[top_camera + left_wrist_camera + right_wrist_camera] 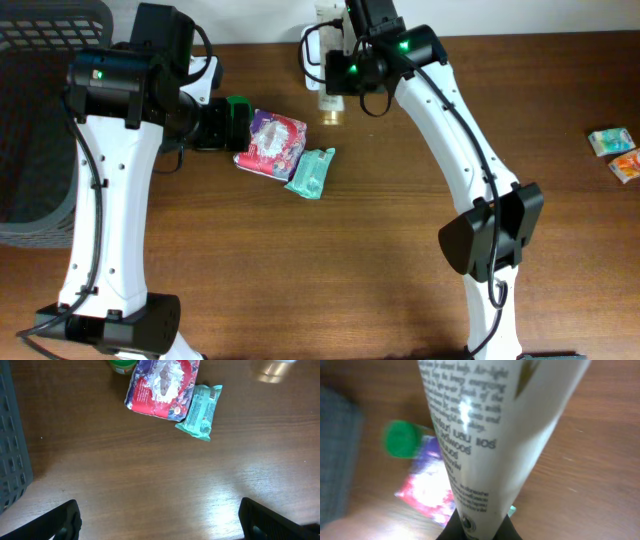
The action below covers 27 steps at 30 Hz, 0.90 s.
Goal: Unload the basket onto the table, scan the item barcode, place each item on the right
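right wrist view is nearly filled by the white glossy plastic squeeze tube [485, 435], pinched at its narrow end by the right gripper [480, 531], whose dark fingers are pressed together on it. seen from overhead, the tube hangs over the far middle of the brown wooden table [400, 300], its gold cap [330, 117] pointing towards the near side. just beyond it at the far edge is a white device [322, 45], possibly the scanner, though i cannot tell.

the tube probably weighs little. its walls look soft enough to dent, and the shiny skin could slide in the grip. the flat crimped tail, where it seems to be held, is the stiffest place to take it, and the shoulder by the cap would also serve.

its face carries rows of dark small print, partly in a non-latin script, and an olive mark near the top. no barcode shows in any view, so the tube likely needs turning.

the left gripper [165, 520] is spread wide and holds nothing, high over the left of the table. beyond it lie a red and white crinkled packet [162, 385], a teal wrapped pack [200, 406] touching its right side, and a green round cap [122, 364].
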Tool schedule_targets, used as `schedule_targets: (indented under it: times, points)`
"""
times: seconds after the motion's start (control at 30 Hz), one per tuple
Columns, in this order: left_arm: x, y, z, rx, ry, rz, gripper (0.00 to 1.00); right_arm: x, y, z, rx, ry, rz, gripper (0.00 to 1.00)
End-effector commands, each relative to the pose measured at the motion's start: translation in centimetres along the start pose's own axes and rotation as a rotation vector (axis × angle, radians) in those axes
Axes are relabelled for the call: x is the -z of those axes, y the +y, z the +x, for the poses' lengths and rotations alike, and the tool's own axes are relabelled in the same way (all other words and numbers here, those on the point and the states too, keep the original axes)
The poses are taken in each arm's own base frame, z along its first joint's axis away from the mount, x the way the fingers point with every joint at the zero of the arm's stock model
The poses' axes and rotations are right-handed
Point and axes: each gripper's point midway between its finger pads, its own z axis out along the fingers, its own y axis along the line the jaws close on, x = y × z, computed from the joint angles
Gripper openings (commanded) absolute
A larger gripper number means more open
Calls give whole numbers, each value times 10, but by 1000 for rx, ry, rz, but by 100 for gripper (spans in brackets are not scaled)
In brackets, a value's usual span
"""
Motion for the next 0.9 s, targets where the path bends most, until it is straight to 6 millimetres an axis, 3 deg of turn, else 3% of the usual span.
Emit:
schedule_targets:
  times: [0.0, 0.1, 0.27, 0.43, 0.5, 0.53, 0.63, 0.73, 0.83, 0.87]
  points:
    - [6, -2, 1, -20, -16, 4, 99, 51, -53, -12, -45, -113, 353, 4]
    - [6, -2, 1, -20, -16, 4, 99, 55, -100, 32, -18, 56, 604, 4]
    - [6, -2, 1, -20, -16, 4, 99, 16, -173, 94, 4, 196, 965, 4]
    - [6, -2, 1, -20, -16, 4, 99, -15, -201, 126, 40, 209, 1045, 4]
    - [6, -2, 1, -20, -16, 4, 99, -28, -194, 139, 16, 250, 972, 35]
    - [6, -2, 1, -20, -16, 4, 99, -35, -186, 143, -8, 269, 909, 41]
    - [6, -2, 1, -20, -16, 4, 99, -44, -158, 138, -71, 292, 742, 42]
    - [6, -2, 1, -20, -16, 4, 99, -12, -139, 102, -89, 244, 707, 46]
    - [6, -2, 1, -20, -16, 4, 99, 38, -144, 60, -160, 169, 678, 83]
    - [6, -2, 1, -20, -16, 4, 99, 43, -149, 57, -173, 182, 639, 87]
